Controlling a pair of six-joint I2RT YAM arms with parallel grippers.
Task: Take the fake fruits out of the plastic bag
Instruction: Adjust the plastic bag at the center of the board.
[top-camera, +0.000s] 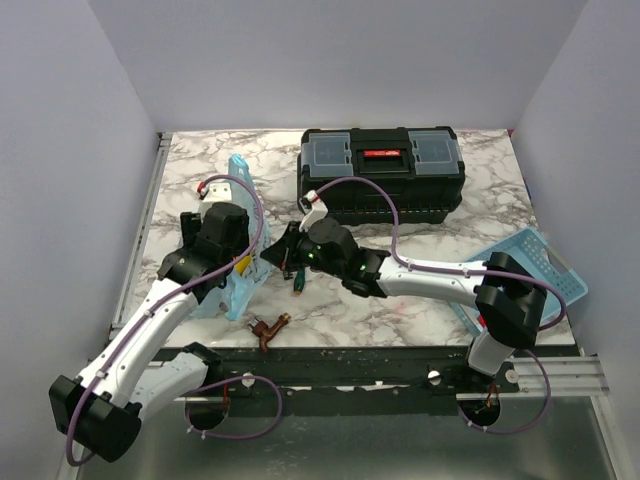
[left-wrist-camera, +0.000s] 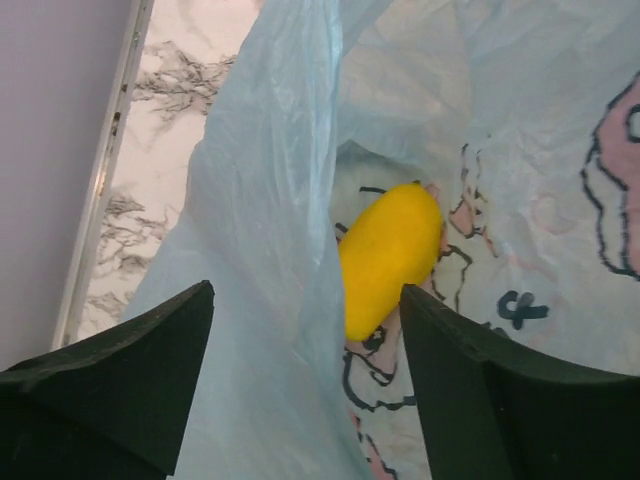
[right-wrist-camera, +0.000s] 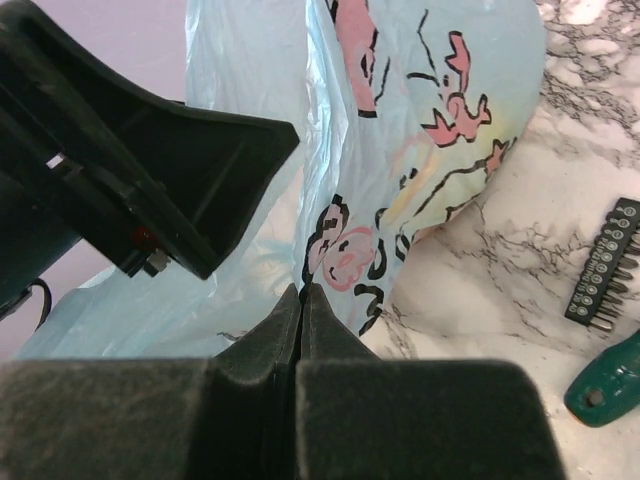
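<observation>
The plastic bag (top-camera: 240, 180) is light blue with pink cartoon prints and lies at the left of the table; it also shows in the left wrist view (left-wrist-camera: 270, 200) and the right wrist view (right-wrist-camera: 440, 90). A yellow mango-like fruit (left-wrist-camera: 390, 255) lies inside the bag's open mouth. My left gripper (left-wrist-camera: 305, 350) is open, its fingers astride a fold of the bag just short of the fruit; it is over the bag in the top view (top-camera: 235, 262). My right gripper (right-wrist-camera: 301, 295) is shut on the bag's edge, at the bag's right side (top-camera: 283, 250). Grapes and the dark fruit are hidden.
A black toolbox (top-camera: 380, 172) stands at the back. A light-blue basket tray (top-camera: 535, 265) sits at the right edge. A green-handled screwdriver (right-wrist-camera: 605, 380) and a bit holder (right-wrist-camera: 605, 265) lie right of the bag. A small reddish-brown object (top-camera: 268, 328) lies near the front edge.
</observation>
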